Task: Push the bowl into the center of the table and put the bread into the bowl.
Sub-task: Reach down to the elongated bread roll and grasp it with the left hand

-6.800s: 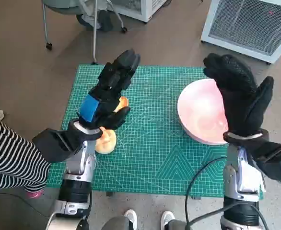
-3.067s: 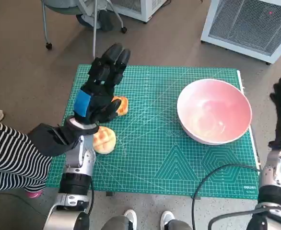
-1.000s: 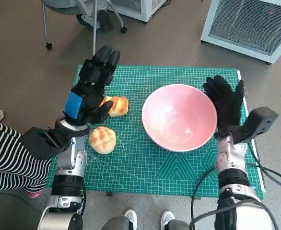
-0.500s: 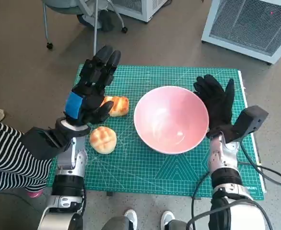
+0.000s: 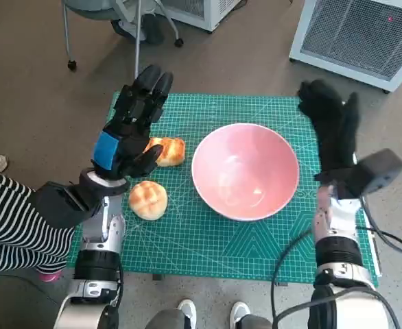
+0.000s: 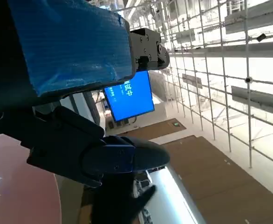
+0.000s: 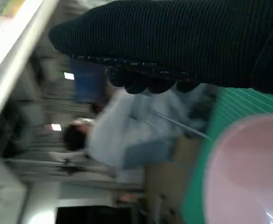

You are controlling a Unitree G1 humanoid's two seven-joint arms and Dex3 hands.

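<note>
Brown floor surrounds a small worktop (image 5: 187,264) covered by a green cutting mat (image 5: 215,233), with a white grilled unit (image 5: 355,34) standing beyond its far right corner and chair legs on castors (image 5: 136,38) beyond its far left corner. On the left, the left hand (image 5: 129,133) is raised above the mat's left part, its blue-taped back facing the camera and its black fingers (image 5: 146,86) stretched out and apart, holding nothing. Just beside and partly under that hand lies a golden bread roll (image 5: 167,151), and nearer the robot a round, scored bun (image 5: 147,200) rests on the mat, apart from the first roll. Both pieces of bread lie outside the bowl. On the right, the right hand (image 5: 331,133) in its black knitted glove is lifted over the mat's right side with its fingers extended and spread, gripping nothing and clear of the bowl's rim. Between the two hands, the pink bowl (image 5: 245,171) sits upright near the middle of the mat, with nothing inside it. A striped sleeve of a person (image 5: 12,226) shows at the left edge, and shoe tips (image 5: 187,312) appear at the near edge of the worktop. From the right wrist view, the glove (image 7: 183,42) runs across the top, the bowl's pink rim (image 7: 243,172) shows below it, and a blurred person (image 7: 113,135) sits behind
</note>
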